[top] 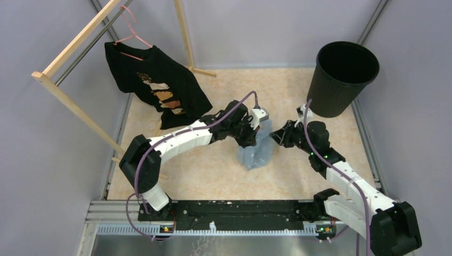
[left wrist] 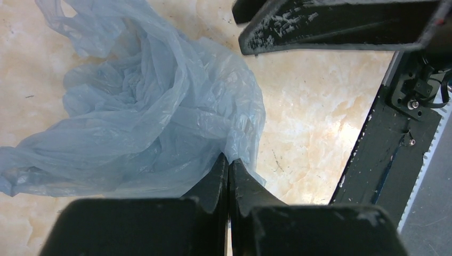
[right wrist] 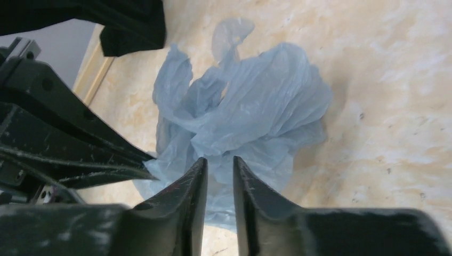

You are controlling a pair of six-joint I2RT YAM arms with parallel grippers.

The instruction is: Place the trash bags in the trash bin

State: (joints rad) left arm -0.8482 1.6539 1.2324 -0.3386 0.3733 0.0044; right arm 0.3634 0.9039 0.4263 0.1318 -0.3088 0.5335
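The pale-blue trash bag (top: 258, 152) hangs crumpled over the middle of the table, its lower end on the surface. My left gripper (top: 262, 125) is shut on the bag's top edge; in the left wrist view its jaws (left wrist: 229, 160) press together with the film (left wrist: 149, 106) pinched at the tips. My right gripper (top: 276, 136) sits just right of the bag at the same height. Its fingers (right wrist: 219, 160) stand a narrow gap apart, with the film (right wrist: 250, 112) right at the tips and nothing clearly pinched. The black trash bin (top: 341, 80) stands upright at the back right.
A black T-shirt (top: 160, 88) hangs on a pink hanger from a wooden rack (top: 74, 109) at the back left. Grey walls enclose the table on three sides. The left gripper's fingers (right wrist: 80, 154) lie close beside my right gripper.
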